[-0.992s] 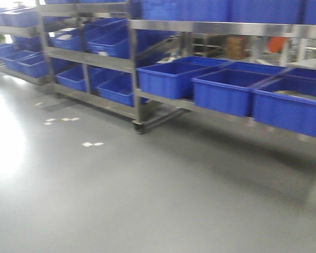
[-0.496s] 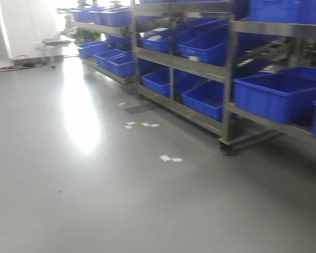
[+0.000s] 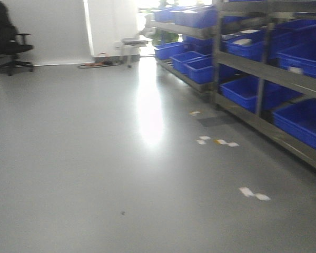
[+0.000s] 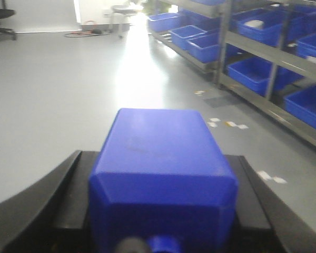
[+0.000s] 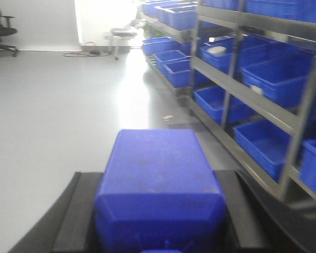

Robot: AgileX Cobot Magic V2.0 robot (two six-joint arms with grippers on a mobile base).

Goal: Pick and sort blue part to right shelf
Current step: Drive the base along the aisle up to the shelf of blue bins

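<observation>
In the right wrist view my right gripper (image 5: 159, 197) is shut on the blue part (image 5: 158, 168), a narrow dark-blue block lying between black fingers (image 5: 79, 211), its cap end at the frame's bottom edge. My left gripper (image 4: 160, 176) is shut on a wider, squatter blue block (image 4: 160, 153) with a small round knob (image 4: 163, 245) near the camera. The right shelf (image 3: 274, 71), a steel rack holding large blue bins (image 3: 305, 121), runs along the right side and also shows as a rack (image 5: 229, 79) in the right wrist view. Neither gripper appears in the front view.
Grey polished floor (image 3: 95, 158) with white tape marks (image 3: 254, 194) beside the rack. A black office chair (image 3: 8, 37) stands at the far left wall. A stool (image 3: 134, 42) and floor cables (image 3: 95, 64) sit by the bright doorway.
The front view has swung left: the racks slid from the frame's centre to its right edge, and the far wall, chair and doorway came into sight.
</observation>
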